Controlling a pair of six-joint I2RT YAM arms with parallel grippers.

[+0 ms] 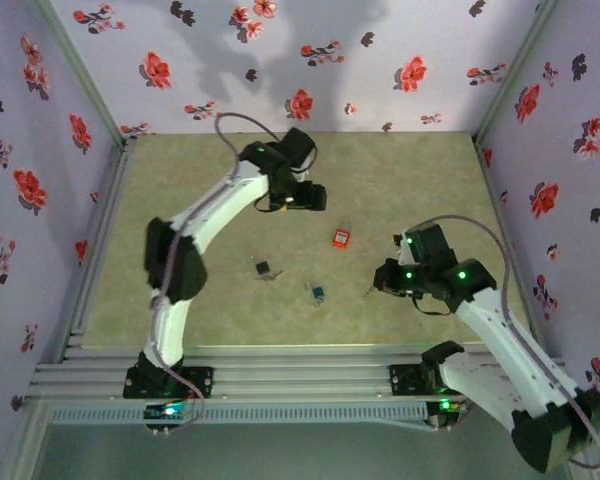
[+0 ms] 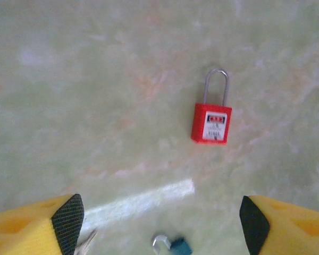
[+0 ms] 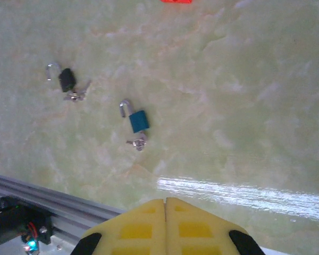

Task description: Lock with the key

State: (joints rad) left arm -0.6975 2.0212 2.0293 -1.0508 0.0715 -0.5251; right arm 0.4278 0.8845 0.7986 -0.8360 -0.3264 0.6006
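From above, we see the red padlock point(image 1: 342, 238) flat on the table point(image 1: 420, 180). The left gripper point(image 1: 308, 197) hangs just beside it, nearer than the right gripper point(image 1: 388, 277). The black padlock point(image 1: 263, 268) and the blue padlock point(image 1: 316, 292) lie apart from the red padlock, towards the arm bases.

In the left wrist view, the left gripper point(image 2: 159, 218) is spread wide and empty. The red padlock point(image 2: 211, 122) lies ahead, slightly right, with its long axis pointing away and its shackle farthest. Nothing stands between.

In the right wrist view, the right gripper point(image 3: 166, 204) is pressed together. The blue padlock point(image 3: 139, 121), with its key point(image 3: 138, 142), lies before it.
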